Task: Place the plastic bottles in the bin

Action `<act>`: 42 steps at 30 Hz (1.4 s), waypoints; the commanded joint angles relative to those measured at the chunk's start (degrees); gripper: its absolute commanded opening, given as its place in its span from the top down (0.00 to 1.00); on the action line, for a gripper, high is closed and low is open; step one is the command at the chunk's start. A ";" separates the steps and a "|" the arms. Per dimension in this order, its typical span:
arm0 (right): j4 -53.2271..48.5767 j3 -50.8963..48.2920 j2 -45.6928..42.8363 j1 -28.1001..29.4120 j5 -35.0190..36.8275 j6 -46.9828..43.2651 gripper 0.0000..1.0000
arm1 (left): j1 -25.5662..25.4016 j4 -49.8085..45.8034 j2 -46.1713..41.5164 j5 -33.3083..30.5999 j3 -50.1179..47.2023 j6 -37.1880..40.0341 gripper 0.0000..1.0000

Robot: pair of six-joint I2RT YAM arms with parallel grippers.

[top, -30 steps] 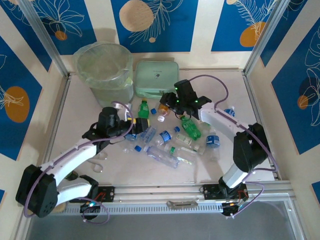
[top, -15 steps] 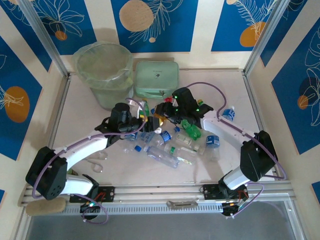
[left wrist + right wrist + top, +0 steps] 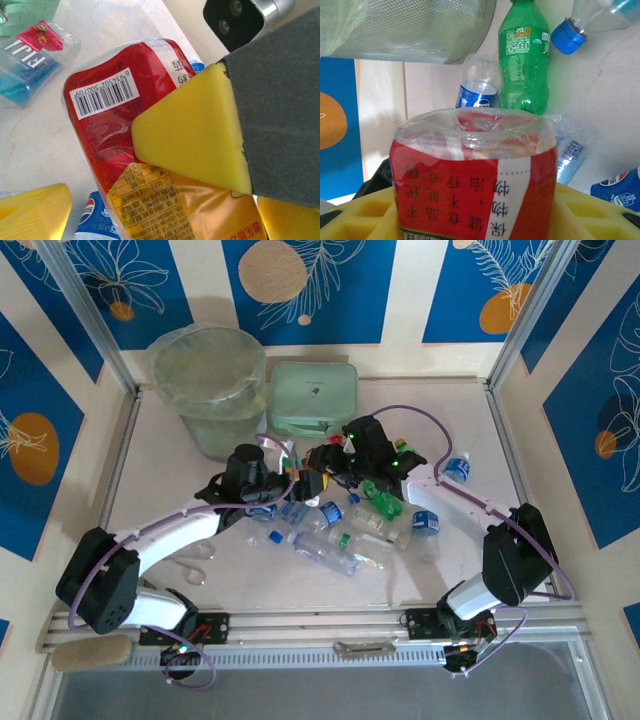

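Observation:
An orange-red bottle (image 3: 314, 478) with a red and orange label hangs above the pile between both arms. My right gripper (image 3: 328, 466) is shut on it; the bottle (image 3: 475, 175) stands between its yellow pads (image 3: 365, 215), base pointing away. My left gripper (image 3: 290, 480) is open and straddles the same bottle (image 3: 120, 115): one pad (image 3: 195, 135) lies over the label, the other pad (image 3: 30, 212) stands apart from it. Several clear and green bottles (image 3: 340, 535) lie on the table below. The pale-green bin (image 3: 205, 380) stands at the back left, its wall (image 3: 405, 30) lined with a clear bag.
A flat mint-green case (image 3: 313, 395) lies right of the bin. A green bottle (image 3: 522, 65) and a blue-labelled clear one (image 3: 477, 87) lie ahead of the right gripper. A lone blue-capped bottle (image 3: 455, 468) sits at the right. The right wrist camera (image 3: 240, 17) is close above my left finger.
The right gripper came slightly left and toward the front with the orange-red bottle. The left gripper moved right to meet it, and its jaws now stand around the bottle.

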 commanded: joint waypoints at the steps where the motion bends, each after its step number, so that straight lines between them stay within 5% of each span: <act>1: 1.24 -0.89 -2.27 0.66 -0.60 0.38 0.45 | -0.46 2.37 1.05 0.70 1.54 -1.00 0.11; 10: 2.43 -1.26 -2.41 1.10 -0.25 0.46 0.45 | -0.46 4.91 1.83 0.95 1.10 -2.61 0.42; 19: 0.80 -0.29 -3.47 -0.17 0.78 -0.50 0.28 | -0.38 3.21 0.28 -3.38 0.40 -2.44 0.45; 27: -0.89 -2.90 -10.89 -7.38 2.97 -1.86 0.27 | 0.10 -2.51 -2.85 -6.78 1.60 0.43 0.44; 42: -1.83 -13.69 -21.93 -13.06 6.67 -1.38 0.26 | 12.45 -24.59 -0.67 -8.60 32.22 14.09 0.48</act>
